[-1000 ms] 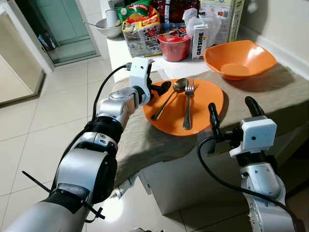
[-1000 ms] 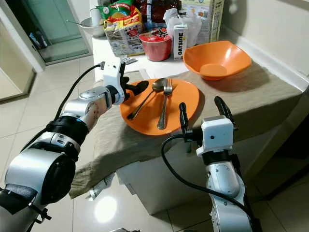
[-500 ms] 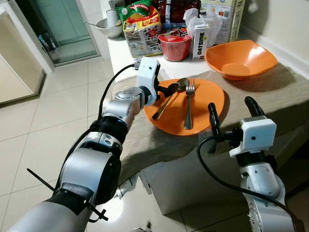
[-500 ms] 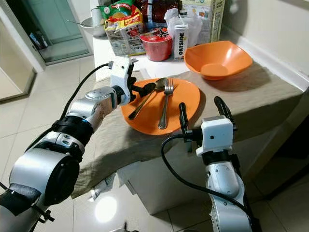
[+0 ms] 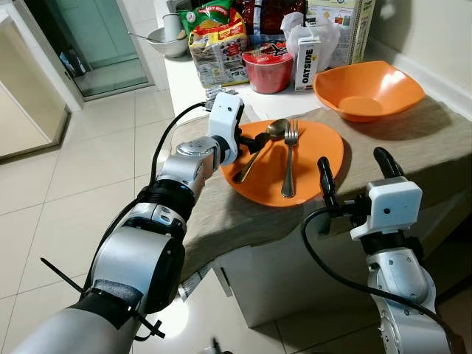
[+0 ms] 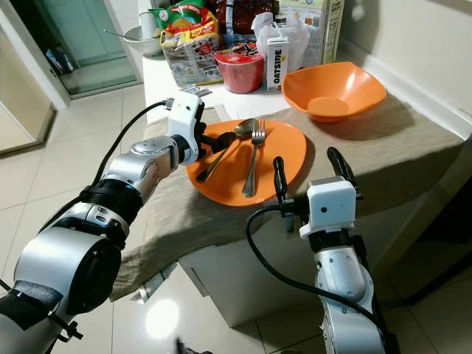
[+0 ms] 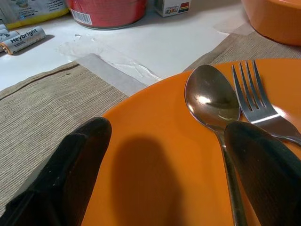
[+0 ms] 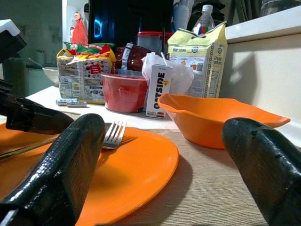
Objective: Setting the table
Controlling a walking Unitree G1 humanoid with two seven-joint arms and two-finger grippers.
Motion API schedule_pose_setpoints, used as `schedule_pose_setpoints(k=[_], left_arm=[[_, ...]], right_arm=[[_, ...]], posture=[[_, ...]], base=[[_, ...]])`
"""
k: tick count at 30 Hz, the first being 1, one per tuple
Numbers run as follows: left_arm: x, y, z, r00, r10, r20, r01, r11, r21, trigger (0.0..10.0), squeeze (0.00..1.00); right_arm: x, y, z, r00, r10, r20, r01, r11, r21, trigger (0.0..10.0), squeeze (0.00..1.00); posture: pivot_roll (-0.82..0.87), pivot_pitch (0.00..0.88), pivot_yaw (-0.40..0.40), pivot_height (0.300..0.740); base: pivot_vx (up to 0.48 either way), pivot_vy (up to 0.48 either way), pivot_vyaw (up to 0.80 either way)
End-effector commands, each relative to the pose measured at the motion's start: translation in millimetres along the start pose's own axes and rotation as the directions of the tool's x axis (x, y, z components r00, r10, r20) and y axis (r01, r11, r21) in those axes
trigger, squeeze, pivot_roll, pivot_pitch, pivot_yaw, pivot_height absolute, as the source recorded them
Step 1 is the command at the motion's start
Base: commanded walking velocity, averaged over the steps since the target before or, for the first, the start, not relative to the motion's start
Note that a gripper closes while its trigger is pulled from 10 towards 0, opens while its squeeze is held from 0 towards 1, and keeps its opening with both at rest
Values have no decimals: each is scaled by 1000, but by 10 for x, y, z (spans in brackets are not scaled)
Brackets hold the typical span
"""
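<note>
Left hand [image 5: 253,140] sits low over the near-left rim of the orange plate [image 5: 313,166], fingers [image 7: 75,165] spread wide, nothing gripped; one black finger hangs over the spoon [image 7: 212,101] handle, contact unclear. Spoon is shiny metal, oval bowl, lying diagonal on the plate; metal fork [image 5: 288,158] just beside it, tines pointing away from the robot. Plate is flat, round, smooth, resting on a coarse beige woven cloth [image 5: 413,140] over the counter [image 5: 184,77]. Right hand [image 5: 355,173] hovers at the near counter edge, long glossy black fingers wide apart, empty. Squarish orange bowl [image 5: 365,88] sits beyond the plate. Further back: red tub [image 5: 265,70], Oatside carton [image 5: 306,63], snack bags [image 5: 216,40].
</note>
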State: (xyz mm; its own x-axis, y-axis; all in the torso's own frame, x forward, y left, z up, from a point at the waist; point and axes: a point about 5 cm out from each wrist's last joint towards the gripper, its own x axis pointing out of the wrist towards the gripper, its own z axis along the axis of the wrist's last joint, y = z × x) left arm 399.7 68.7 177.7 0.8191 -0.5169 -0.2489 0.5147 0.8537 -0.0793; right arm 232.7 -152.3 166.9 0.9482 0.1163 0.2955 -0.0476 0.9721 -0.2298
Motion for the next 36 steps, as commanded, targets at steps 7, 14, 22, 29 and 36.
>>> schedule_pose_setpoints(k=[7, 14, 22, 29, 36], left_arm=[[-4, -4, -110, 1000, -8, -29, 7, 999, -54, 10000, 0], [-4, -4, -161, 999, -3, -43, 1, 999, -52, 10000, 0], [-4, -3, -180, 999, -3, -51, 0, 999, -51, 10000, 0], [-6, -6, -232, 997, -7, -72, 4, 999, -40, 10000, 0], [3, -41, -281, 996, -22, -90, 21, 1000, -15, 10000, 0]], right_arm=[[-11, 32, -10, 1000, 10, -6, -10, 1000, -2, 10000, 0], [-13, 34, -14, 1000, 11, -7, -11, 1000, -2, 10000, 0], [-10, 38, -14, 1000, 11, -8, -11, 1000, -3, 10000, 0], [-12, 42, -9, 1000, 10, -7, -10, 1000, -2, 10000, 0], [-21, 46, -9, 1000, 14, -8, -14, 1000, 3, 10000, 0]], posture=[[-257, 42, 174, 740], [-257, 42, 174, 740], [-257, 46, 176, 740], [-261, 45, 180, 740], [-268, 35, 183, 740]], base=[[0, 0, 0], [0, 0, 0], [0, 0, 0], [0, 0, 0], [0, 0, 0]])
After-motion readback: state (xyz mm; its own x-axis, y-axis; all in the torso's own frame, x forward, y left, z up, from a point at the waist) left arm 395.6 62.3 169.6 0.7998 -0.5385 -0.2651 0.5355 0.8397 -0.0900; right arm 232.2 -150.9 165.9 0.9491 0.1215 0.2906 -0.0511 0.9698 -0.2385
